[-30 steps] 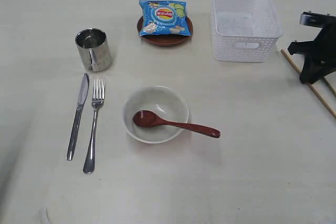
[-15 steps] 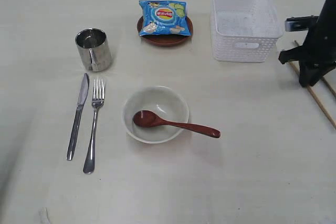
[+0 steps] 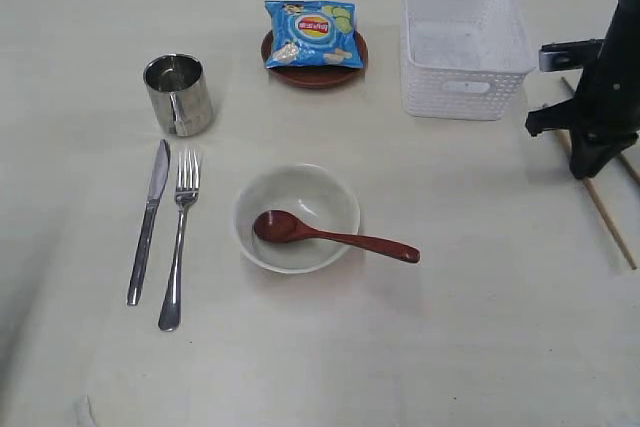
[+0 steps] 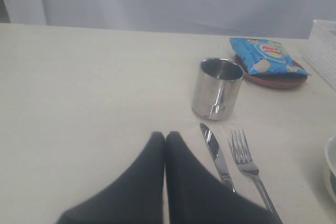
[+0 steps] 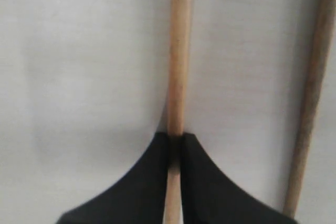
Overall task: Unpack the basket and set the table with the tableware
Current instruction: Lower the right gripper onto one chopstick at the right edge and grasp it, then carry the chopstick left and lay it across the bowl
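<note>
The white basket [image 3: 465,97] stands at the back right of the table [image 3: 480,337]. My right gripper [image 3: 584,171] is in front of its right side, low over the table and shut on one wooden chopstick [image 3: 606,219] [image 5: 178,51]. The second chopstick [image 5: 310,93] lies beside it. The steel mug [image 3: 177,94], knife [image 3: 148,222] and fork [image 3: 178,237] are at the left. The reddish-brown spoon [image 3: 330,237] rests in the cream bowl [image 3: 310,187]. My left gripper [image 4: 165,136] is shut on nothing, high above the table, in front of the knife [image 4: 216,156] and mug [image 4: 216,88].
A blue chip bag [image 3: 310,34] lies on the small brown plate [image 3: 315,77] at the back middle. The basket looks empty from here. The right table edge is close to the chopsticks.
My right gripper has shifted toward the front with the chopstick, which has swung to a steeper angle. The left side shows no change.
</note>
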